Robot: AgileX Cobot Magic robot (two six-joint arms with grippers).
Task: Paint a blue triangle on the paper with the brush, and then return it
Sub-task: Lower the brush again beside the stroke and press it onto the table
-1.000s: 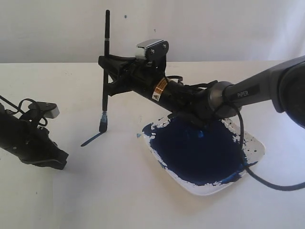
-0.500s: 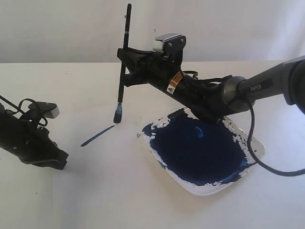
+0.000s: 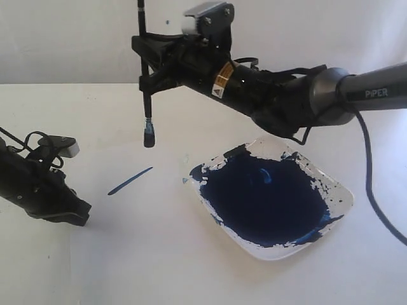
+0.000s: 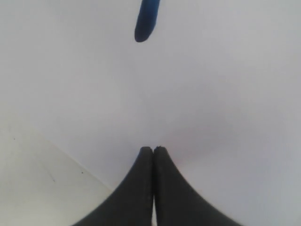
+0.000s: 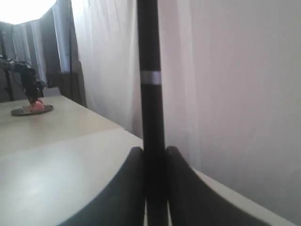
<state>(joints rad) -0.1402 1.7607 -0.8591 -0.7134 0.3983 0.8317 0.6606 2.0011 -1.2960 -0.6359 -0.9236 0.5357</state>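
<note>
Right pincer (image 3: 145, 79) is clamped on the long thin black-handled paintbrush (image 3: 147, 114), held near-vertical. The handle with its white band sticks up above the jaws in the wrist view, bristles hang below, in the air and clear of the sheet. Left pincer (image 3: 75, 215) sits low and off to the side, jaws pressed together, holding nothing. The blue triangle is so far one short thin blue stroke (image 3: 130, 180) on the thin white paper sheet (image 4: 211, 94), below the right pincer and slightly to the left arm's side. It is also just ahead of the left pincer's tips. The white square dish with the dark-blue paint pool (image 3: 337, 190) lies under the right forearm, back from the jaws. My read: mid-painting, one side done, two to go, brush return not started. Next: drop the tip onto one end of the stroke with light contact and drag off at an angle. Can't tell how much paint is on the tip; may need a dip first.
</note>
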